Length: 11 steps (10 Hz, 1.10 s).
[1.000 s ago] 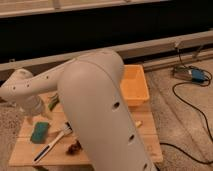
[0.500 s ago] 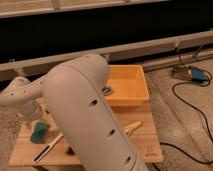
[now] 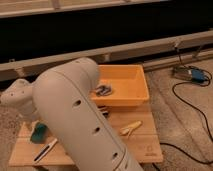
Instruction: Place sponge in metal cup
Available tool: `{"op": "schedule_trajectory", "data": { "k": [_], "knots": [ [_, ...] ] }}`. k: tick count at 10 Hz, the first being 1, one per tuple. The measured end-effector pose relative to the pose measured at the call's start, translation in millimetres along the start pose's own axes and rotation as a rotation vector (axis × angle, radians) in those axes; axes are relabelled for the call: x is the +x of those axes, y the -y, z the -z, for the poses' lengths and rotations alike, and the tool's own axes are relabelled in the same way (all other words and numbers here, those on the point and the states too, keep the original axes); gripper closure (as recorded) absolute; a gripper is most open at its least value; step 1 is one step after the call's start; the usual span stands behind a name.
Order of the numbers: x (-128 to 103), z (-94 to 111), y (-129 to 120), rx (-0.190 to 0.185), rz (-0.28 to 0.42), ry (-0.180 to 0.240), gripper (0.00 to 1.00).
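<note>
The sponge (image 3: 38,132) lies near the left edge of the desk (image 3: 145,150). I judge it soft, light and squashy, so I'd pinch across its narrow sides. My pincer (image 3: 33,122) hangs just above it, partly open.

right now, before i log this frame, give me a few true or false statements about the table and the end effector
1. The sponge lies on the left part of the wooden table. True.
2. The yellow bin is empty. False: a small blue-grey thing lies inside it.
3. The end effector hangs over the yellow bin. False: it is at the table's left end, close above the sponge.
4. A dish brush lies on the table in front of the sponge, nearer the front edge. True.
</note>
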State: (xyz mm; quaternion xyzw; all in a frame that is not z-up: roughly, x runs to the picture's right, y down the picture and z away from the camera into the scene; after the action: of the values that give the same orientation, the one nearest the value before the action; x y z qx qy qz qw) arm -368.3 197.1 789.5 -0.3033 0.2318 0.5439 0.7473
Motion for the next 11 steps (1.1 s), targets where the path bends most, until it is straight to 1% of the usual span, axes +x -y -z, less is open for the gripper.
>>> {"op": "schedule_trajectory", "data": {
  "k": [3, 6, 8, 9, 11],
  "knots": [
    [-4, -18, -1, -0.001, -0.007, -0.027, 0.35],
    [-6, -24, -1, -0.013, -0.012, -0.043, 0.35],
    [-5, -27, -3, -0.009, -0.009, -0.050, 0.35],
    [-4, -28, -4, -0.005, -0.006, -0.052, 0.39],
    [-4, -30, -6, 0.000, -0.005, -0.055, 0.57]
  ]
}}
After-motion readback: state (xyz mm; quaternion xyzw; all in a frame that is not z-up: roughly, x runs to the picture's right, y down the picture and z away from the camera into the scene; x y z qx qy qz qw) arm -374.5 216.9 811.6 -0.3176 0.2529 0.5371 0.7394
